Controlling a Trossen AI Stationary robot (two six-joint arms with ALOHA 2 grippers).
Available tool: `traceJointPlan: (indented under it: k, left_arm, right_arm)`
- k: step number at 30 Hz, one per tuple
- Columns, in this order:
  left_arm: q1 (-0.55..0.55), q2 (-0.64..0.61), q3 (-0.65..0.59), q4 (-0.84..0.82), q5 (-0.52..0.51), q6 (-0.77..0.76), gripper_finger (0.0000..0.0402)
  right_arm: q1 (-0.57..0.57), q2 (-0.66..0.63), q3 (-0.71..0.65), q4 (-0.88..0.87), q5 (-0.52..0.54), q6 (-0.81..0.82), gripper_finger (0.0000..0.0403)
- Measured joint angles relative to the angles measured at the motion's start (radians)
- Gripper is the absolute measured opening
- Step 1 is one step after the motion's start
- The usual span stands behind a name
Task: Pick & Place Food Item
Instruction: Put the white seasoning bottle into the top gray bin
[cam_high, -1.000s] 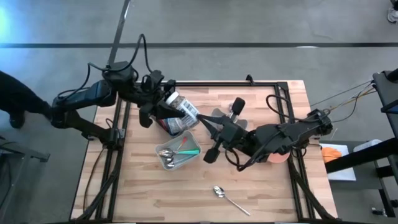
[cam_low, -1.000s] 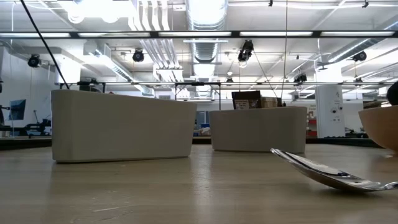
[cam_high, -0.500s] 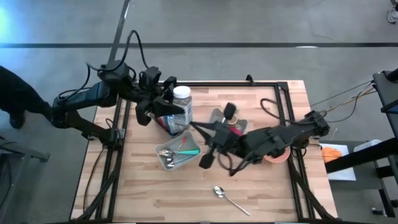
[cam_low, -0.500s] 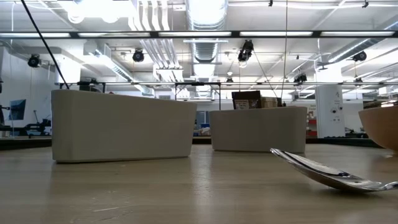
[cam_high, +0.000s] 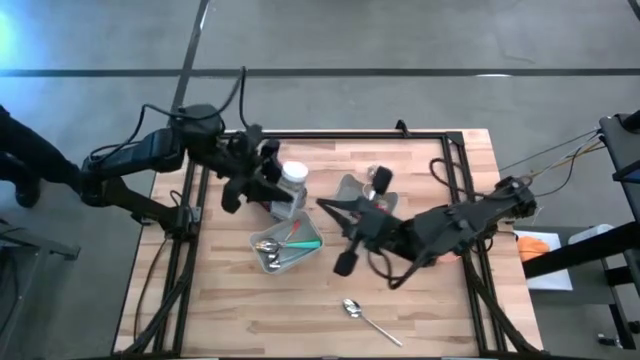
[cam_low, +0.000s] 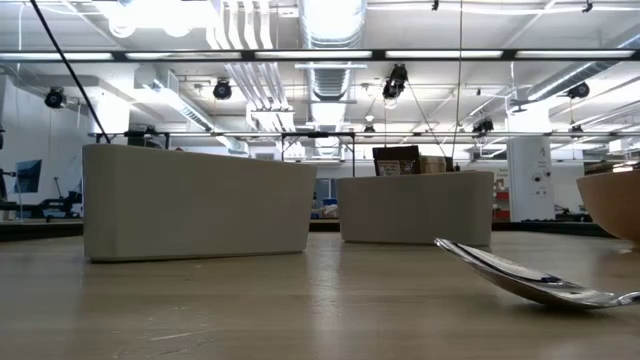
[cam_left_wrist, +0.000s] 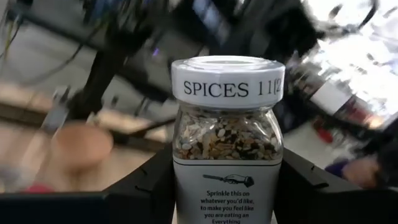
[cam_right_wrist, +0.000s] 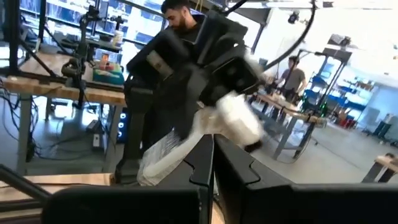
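Observation:
A clear spice jar (cam_left_wrist: 227, 143) with a white lid marked SPICES and a seed mix inside is held tilted between the fingers of my left gripper (cam_left_wrist: 225, 193), which is shut on it. In the high view the jar (cam_high: 293, 178) and my left gripper (cam_high: 283, 192) hang above the table's far left part. My right gripper (cam_high: 322, 205) is shut, points toward the jar from the right, and stops a short gap from it. In the right wrist view its shut fingers (cam_right_wrist: 211, 174) hold nothing, and the jar (cam_right_wrist: 233, 121) shows blurred beyond them. My left gripper pinches the jar's lower body (cam_left_wrist: 181, 180) between its two fingers (cam_left_wrist: 149, 186), one on each side, below the seed-filled part. The fingers come about level from the table's left side. The jar is tilted with its lid toward the far side, lifted clear of the table.
A grey tray (cam_high: 287, 247) with spoons and a teal and red item lies near the table's middle, and another grey container (cam_high: 352, 188) lies behind my right gripper. A loose spoon (cam_high: 365, 316) lies near the front edge. A tan bowl (cam_low: 612, 205) stands at the right.
The jar has turned from lying tilted, lid toward the far left, to being tilted with its lid toward the far side, still in my left gripper. My left gripper's wrist has tipped with it. My right gripper, shut, has drawn back a little from the jar's end.

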Motion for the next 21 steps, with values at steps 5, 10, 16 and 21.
traceJointPlan:
  k: [5,10,16,21]
  left_arm:
    - [-0.004,-0.012,0.0,-0.192,-0.012,0.038,0.0187]
    - [-0.042,-0.006,-0.001,-0.313,-0.169,0.151,0.0187]
    - [-0.071,-0.006,-0.003,-0.378,-0.325,0.267,0.0187]
    - [-0.08,0.007,-0.003,-0.409,-0.324,0.269,0.0187]
  right_arm:
    - [0.005,-0.048,0.001,-0.148,-0.052,0.192,0.0013]
    - [-0.046,-0.078,0.001,-0.313,-0.208,0.534,0.0077]
    - [-0.085,-0.079,0.0,-0.364,-0.305,0.65,0.0204]
    - [-0.137,-0.084,0.015,-0.426,-0.42,0.72,0.0283]
